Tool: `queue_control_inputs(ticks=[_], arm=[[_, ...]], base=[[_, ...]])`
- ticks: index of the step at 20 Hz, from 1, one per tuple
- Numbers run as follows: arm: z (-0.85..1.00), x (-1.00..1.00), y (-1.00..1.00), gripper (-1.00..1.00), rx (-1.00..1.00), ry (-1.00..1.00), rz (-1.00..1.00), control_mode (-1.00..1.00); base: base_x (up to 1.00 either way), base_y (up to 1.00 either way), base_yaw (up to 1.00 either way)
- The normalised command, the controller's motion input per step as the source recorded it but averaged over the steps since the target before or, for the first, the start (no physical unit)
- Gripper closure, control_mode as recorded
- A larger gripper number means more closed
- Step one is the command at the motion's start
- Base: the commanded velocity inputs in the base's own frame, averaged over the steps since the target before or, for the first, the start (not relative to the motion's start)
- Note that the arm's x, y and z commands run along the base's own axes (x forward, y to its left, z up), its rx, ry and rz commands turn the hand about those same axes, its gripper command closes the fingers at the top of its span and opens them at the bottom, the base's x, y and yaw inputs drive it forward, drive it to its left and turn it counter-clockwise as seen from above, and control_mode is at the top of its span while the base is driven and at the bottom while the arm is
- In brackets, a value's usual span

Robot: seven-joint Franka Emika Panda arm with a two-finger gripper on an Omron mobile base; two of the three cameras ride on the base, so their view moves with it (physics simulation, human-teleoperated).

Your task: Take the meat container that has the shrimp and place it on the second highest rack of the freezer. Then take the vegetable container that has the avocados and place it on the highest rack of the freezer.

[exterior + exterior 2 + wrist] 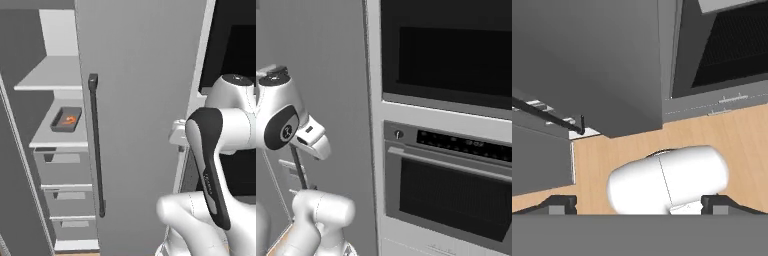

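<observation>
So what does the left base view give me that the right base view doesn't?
Left base view alone: the freezer's open interior, with the shrimp in its dark tray on the second highest rack, the highest rack bare, grey drawers below. Right base view alone: the oven's control panel. Both: the grey freezer door and its dark handle.

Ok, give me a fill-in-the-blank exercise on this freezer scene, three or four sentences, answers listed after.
1. The freezer door stands ____, so the shelves inside show.
2. The dark tray on the second highest rack holds the ____.
3. The highest rack has ____ on it.
4. In the hand view, the gripper has its fingers spread apart and holds ____.

Missing words: open; shrimp; nothing; nothing
</observation>
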Motion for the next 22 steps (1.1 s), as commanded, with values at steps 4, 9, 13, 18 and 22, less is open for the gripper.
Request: queue_control_inputs(ticks=[4, 9, 13, 18, 22], arm=[[0.0, 0.0, 0.0, -1.0, 0.0, 0.0, 0.0, 1.0], [0.0, 0.0, 0.0, -1.0, 0.0, 0.0, 0.0, 1.0], [0.0, 0.0, 0.0, -1.0, 0.0, 0.0, 0.0, 1.0], [0.0, 0.0, 0.0, -1.0, 0.0, 0.0, 0.0, 1.0], [0.0, 0.0, 0.0, -1.0, 0.0, 0.0, 0.0, 1.0]], base=[[0.22, -1.0, -0.11], [0.06, -1.0, -0.17], [0.0, -1.0, -0.22], [0.09, -1.0, -0.21], [0.34, -0.96, -0.04]])
